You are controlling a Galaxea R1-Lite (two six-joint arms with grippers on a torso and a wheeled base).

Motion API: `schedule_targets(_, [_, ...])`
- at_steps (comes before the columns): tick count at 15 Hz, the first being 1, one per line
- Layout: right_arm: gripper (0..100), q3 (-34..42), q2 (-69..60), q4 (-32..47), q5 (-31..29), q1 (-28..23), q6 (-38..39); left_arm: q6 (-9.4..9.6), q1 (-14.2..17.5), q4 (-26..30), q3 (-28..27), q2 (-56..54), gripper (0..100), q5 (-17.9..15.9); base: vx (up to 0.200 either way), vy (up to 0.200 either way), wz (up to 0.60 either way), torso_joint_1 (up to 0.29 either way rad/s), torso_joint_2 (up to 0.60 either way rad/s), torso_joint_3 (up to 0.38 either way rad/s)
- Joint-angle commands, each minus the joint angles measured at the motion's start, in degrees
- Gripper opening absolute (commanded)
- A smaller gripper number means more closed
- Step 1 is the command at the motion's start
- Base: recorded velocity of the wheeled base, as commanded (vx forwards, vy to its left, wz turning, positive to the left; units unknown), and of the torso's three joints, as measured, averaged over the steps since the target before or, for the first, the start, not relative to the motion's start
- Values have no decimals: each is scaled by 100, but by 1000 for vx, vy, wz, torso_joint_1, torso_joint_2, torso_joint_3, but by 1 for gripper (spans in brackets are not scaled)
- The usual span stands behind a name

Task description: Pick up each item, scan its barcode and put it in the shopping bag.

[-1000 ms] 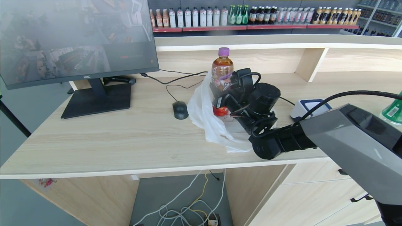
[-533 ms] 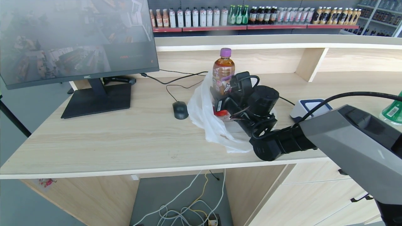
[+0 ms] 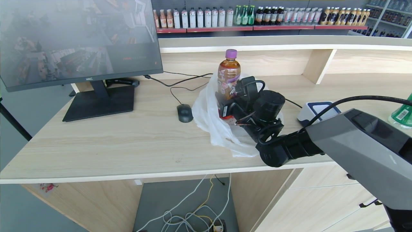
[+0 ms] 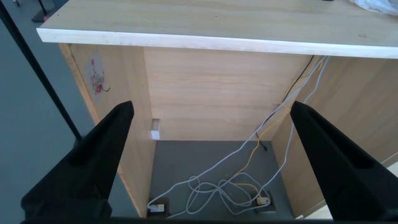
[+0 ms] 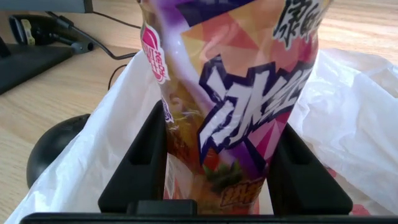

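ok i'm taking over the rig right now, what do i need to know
Left gripper open, empty, low in front of the counter.
Right gripper shut on the purple-capped bottle, upright, its lower part inside the white shopping bag.
Done: bottle is at the bag; scan cannot be confirmed.
Left: release it, then scan and bag the green bottle right of the scanner.

bottle [image 3: 229,72] partly hidden by right claw [image 3: 226,106], green bottle [image 3: 402,114] cut off

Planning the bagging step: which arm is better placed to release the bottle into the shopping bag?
Right. The right gripper is shut on the upright bottle at the white shopping bag; the left gripper hangs open below the counter, away from both.
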State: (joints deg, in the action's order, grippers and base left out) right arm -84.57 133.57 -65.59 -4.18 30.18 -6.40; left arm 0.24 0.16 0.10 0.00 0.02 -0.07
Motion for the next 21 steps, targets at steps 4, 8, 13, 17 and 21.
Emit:
schedule_targets(4, [100,2,20,-7,-4,-30,-2,2,2,-1,0,-2,100,-1,0,0,0,0,0,0])
schedule_targets(8, [100,-7,-51,-24,-4,-39,-2,2,2,-1,0,-2,100,7,0,0,0,0,0,0])
schedule_targets(13, [100,10,-279,-60,-21,-21,-46,2,2,-1,0,-2,100,7,0,0,0,0,0,0])
schedule_targets(17, [100,705,-798,-227,-30,-13,-125,2,2,-1,0,-2,100,-1,0,0,0,0,0,0])
schedule_targets(21, [100,2120,-1562,-974,-30,67,-292,2,2,-1,0,-2,100,-1,0,0,0,0,0,0])
